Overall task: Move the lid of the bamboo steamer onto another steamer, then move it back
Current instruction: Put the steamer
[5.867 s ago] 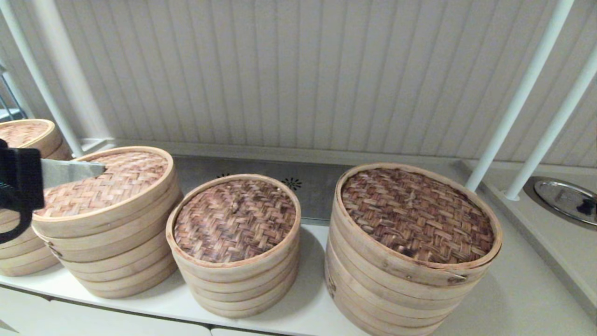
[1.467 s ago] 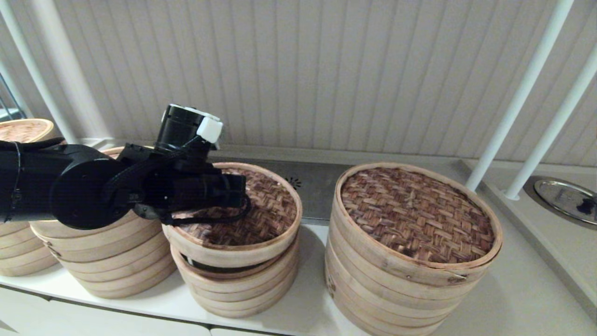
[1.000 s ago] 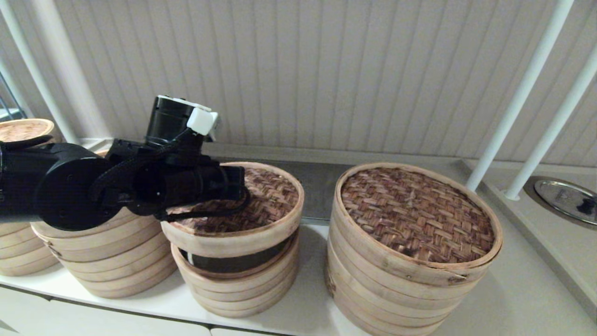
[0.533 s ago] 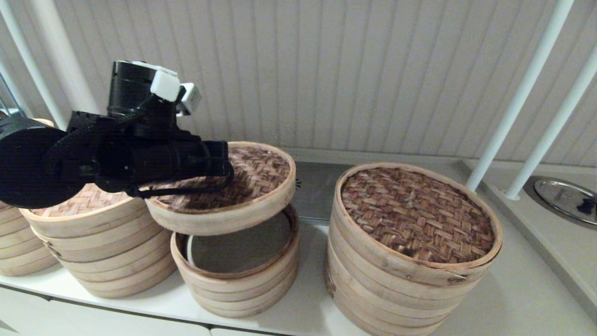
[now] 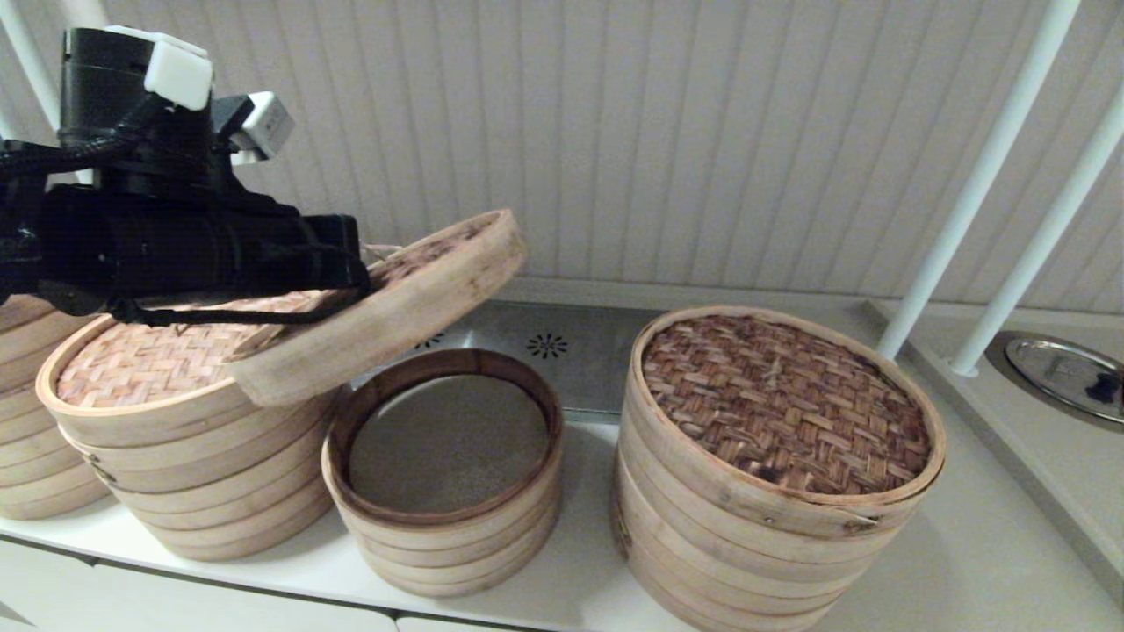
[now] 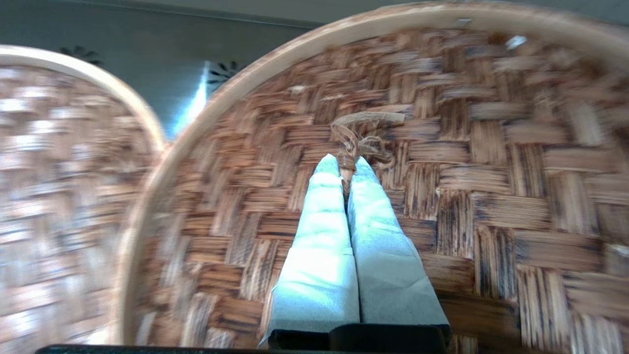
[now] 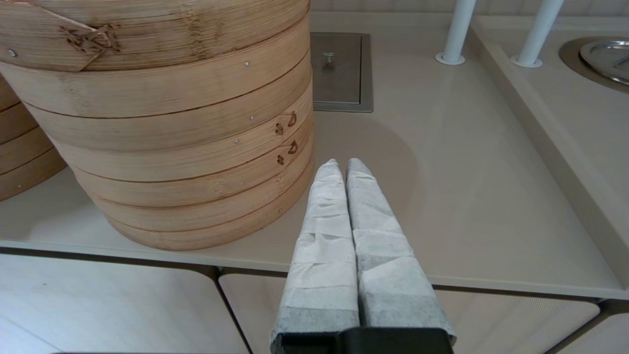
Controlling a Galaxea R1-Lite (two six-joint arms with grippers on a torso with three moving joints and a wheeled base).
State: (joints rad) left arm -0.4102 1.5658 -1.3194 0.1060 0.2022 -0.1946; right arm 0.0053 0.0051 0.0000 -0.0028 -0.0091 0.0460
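Observation:
The bamboo steamer lid (image 5: 386, 312), small with a dark brown weave (image 6: 491, 196) and a pale rim, hangs tilted in the air. Its low edge is over the tan-lidded mid-sized steamer (image 5: 189, 439). My left gripper (image 6: 347, 164) is shut on the lid's centre loop handle (image 6: 361, 140); in the head view the black wrist (image 5: 184, 246) hides the fingers. The smallest steamer stack (image 5: 443, 518) stands uncovered, its inside showing. My right gripper (image 7: 340, 167) is shut and empty, low by the counter's front edge, beside the widest steamer (image 7: 157, 118).
The widest steamer with the dark weave (image 5: 777, 465) stands on the right of the counter. A further stack (image 5: 26, 456) sits at the far left. White posts (image 5: 975, 184) rise at the right, by a metal disc (image 5: 1067, 373). A steel drain plate (image 5: 527, 338) lies behind.
The left arm has lifted the lid off the smallest stack, carried it up and to the left, and tilted it over the tan-lidded steamer. The small stack now stands uncovered.

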